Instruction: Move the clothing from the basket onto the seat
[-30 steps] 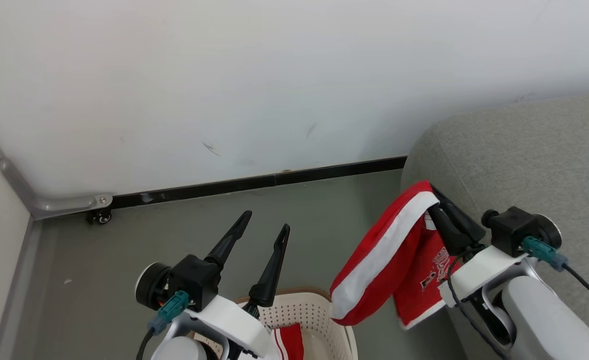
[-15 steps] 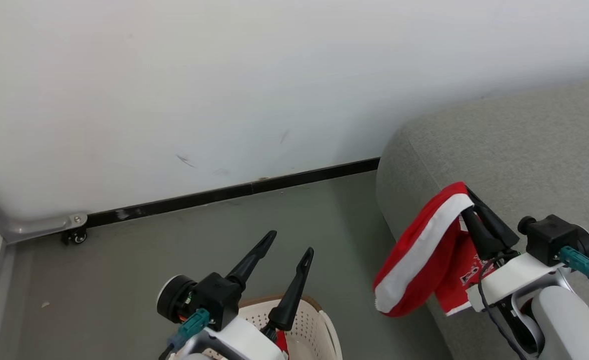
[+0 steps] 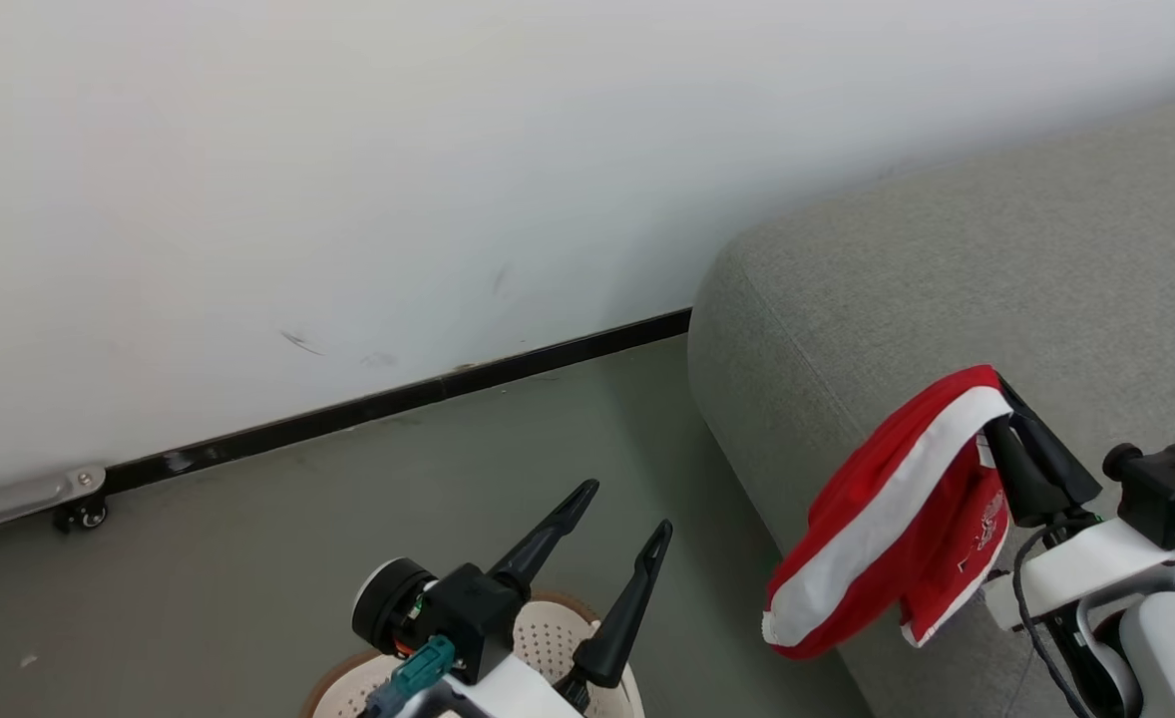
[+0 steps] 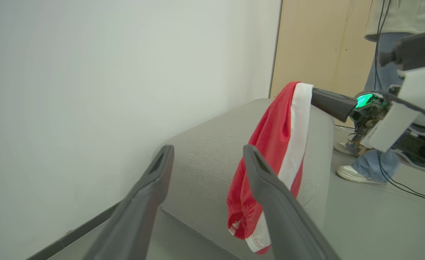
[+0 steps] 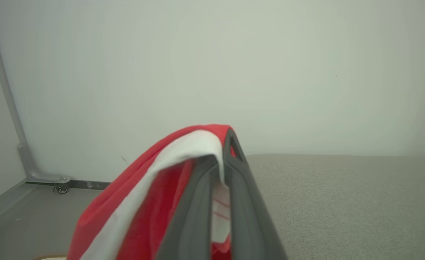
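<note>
Carried rightward, the clothing [image 3: 877, 519] now hangs from the right pincer [image 3: 1004, 401], clamped on it, at the left edge of the seat [image 3: 947, 259], whose top lies farther right; the left pincer [image 3: 627, 506] gapes over the basket [image 3: 548, 638].

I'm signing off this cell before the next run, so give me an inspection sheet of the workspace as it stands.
Surface: large light-grey woven-fabric sofa with rounded edges.
Job's things: soft red garment with a broad white band, hanging from the right gripper beside the sofa's end, contact unclear; cream perforated plastic basket with a brown rim, on the floor below the left gripper.
Clutter: one pale speck on the grey floor.
Grippers: left, jaws open and empty; right, jaws shut on the garment.
Cables: black cable looped at the right wrist; black cables trailing on the floor.
Surroundings: white wall, black skirting, a person's legs in jeans beyond the sofa.
</note>
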`<state>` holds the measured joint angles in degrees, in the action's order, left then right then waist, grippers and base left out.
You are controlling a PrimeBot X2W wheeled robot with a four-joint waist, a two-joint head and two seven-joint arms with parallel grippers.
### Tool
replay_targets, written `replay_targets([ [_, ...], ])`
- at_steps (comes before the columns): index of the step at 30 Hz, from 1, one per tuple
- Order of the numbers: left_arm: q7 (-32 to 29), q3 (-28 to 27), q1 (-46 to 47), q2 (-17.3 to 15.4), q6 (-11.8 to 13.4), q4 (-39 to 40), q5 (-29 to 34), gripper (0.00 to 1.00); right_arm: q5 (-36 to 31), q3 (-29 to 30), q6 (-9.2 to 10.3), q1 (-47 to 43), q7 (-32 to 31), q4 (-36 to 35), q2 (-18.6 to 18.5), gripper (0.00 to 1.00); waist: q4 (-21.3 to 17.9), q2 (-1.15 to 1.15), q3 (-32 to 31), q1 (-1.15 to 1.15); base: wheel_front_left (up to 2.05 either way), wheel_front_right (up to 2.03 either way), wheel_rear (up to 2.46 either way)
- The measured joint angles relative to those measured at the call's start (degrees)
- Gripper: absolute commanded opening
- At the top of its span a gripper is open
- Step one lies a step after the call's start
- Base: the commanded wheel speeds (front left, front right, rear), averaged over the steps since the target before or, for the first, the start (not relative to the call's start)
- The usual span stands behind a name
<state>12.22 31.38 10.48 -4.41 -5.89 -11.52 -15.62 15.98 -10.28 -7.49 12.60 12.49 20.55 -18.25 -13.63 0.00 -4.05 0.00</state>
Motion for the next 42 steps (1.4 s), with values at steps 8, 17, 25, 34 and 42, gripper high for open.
replay_targets([
  [8, 0.18, 1.37, -0.77, 0.10, -0.23, 0.51, 0.02, 1.00, -0.40, 2.30, 0.00, -2.19, -1.45, -2.98, 0.04, 0.00, -2.79, 0.00, 0.43, 0.00, 0.00, 0.00, 0.00],
  [17, 0.42, 2.18, -1.16, 0.09, -0.23, 1.44, 0.20, 1.00, -0.38, 4.94, 0.00, -2.82, -3.63, -5.09, -0.44, 0.00, -5.30, 0.00, 1.69, 0.00, 0.00, 0.00, 0.00],
  [25, 0.40, 3.00, -1.19, -0.19, -0.23, 2.71, 1.51, 1.00, 0.21, 6.39, 0.00, -2.75, -4.94, -5.57, -0.51, 0.00, -5.75, 0.00, 3.73, 0.00, 0.00, 0.00, 0.00],
  [34, -0.99, 3.99, -1.13, -0.59, -0.22, 4.87, 2.50, 1.00, 1.43, 6.53, 0.00, 3.65, -7.05, -5.38, -1.68, 0.00, -5.20, 0.00, 6.83, 0.00, 0.00, 0.00, 0.00],
  [42, -2.71, 4.32, 1.05, -1.12, -0.23, 6.57, 3.89, 1.00, 1.70, 8.91, 0.00, 14.47, -9.32, -4.52, -5.00, 0.00, -4.68, 0.00, 10.34, 0.00, 0.00, 0.00, 0.00],
])
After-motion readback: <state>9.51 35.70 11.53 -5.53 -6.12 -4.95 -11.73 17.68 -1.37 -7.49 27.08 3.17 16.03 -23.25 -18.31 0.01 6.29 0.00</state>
